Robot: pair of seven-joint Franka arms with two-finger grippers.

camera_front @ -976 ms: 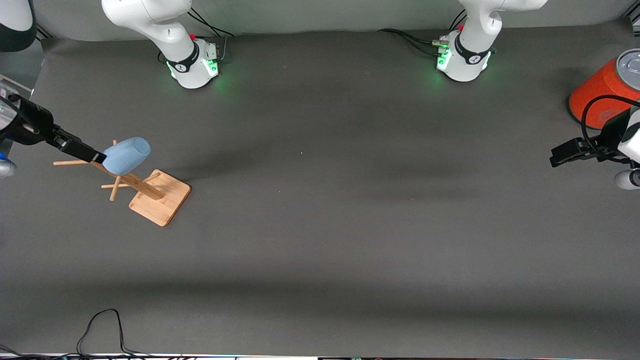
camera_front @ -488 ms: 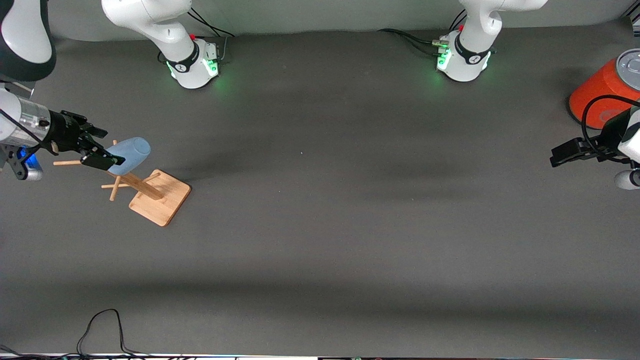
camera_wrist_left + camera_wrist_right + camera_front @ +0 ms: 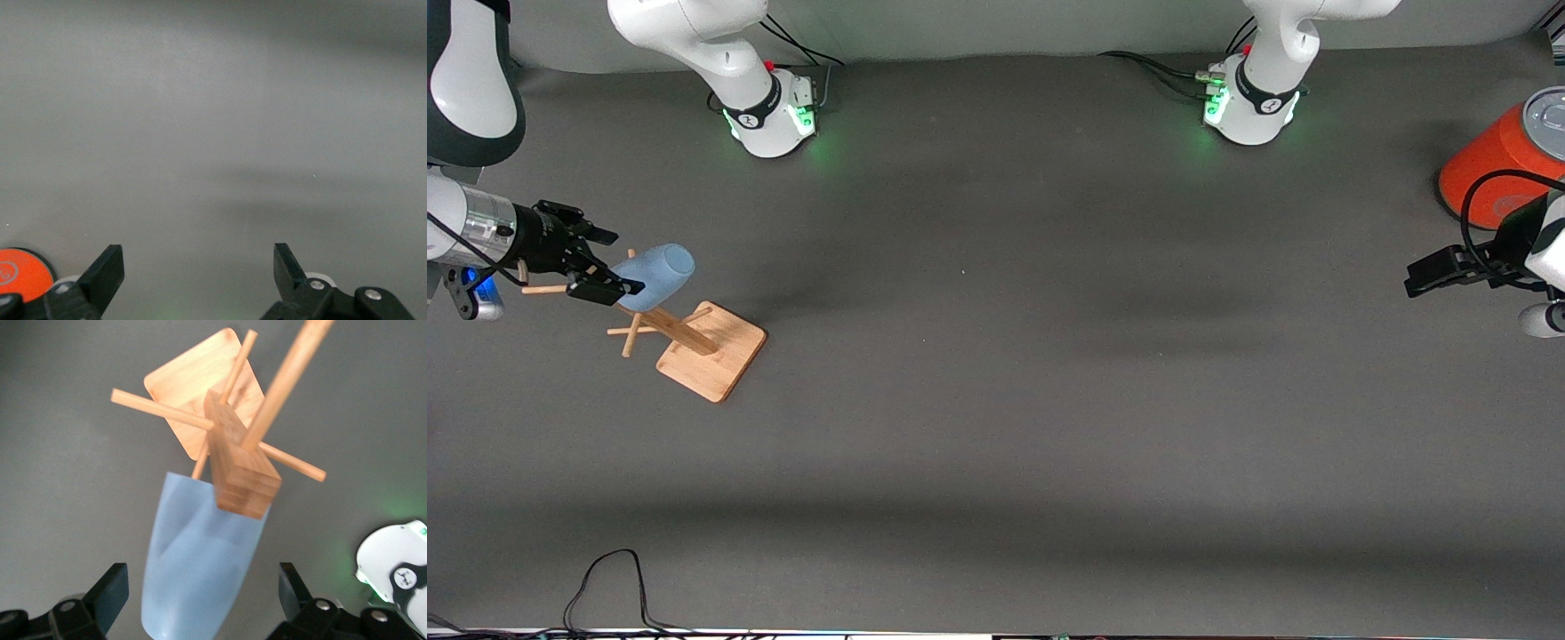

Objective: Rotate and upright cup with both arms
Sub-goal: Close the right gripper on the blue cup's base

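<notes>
At the right arm's end of the desk, hung upside down on a peg of the wooden rack: small light-blue matte tumbler, likely light, rigid, smooth; grasp across its mid-wall; right hand spread around it, left hand released, waiting.

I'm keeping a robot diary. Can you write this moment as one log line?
cup: hung on wooden rack | right gripper: open, jaws either side of cup | left gripper: open, waiting beside orange can

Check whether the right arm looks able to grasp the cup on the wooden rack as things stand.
Probably yes. The right gripper is open at the cup, which hangs on a peg of the wooden rack, and its fingers flank it with nothing between.
</notes>
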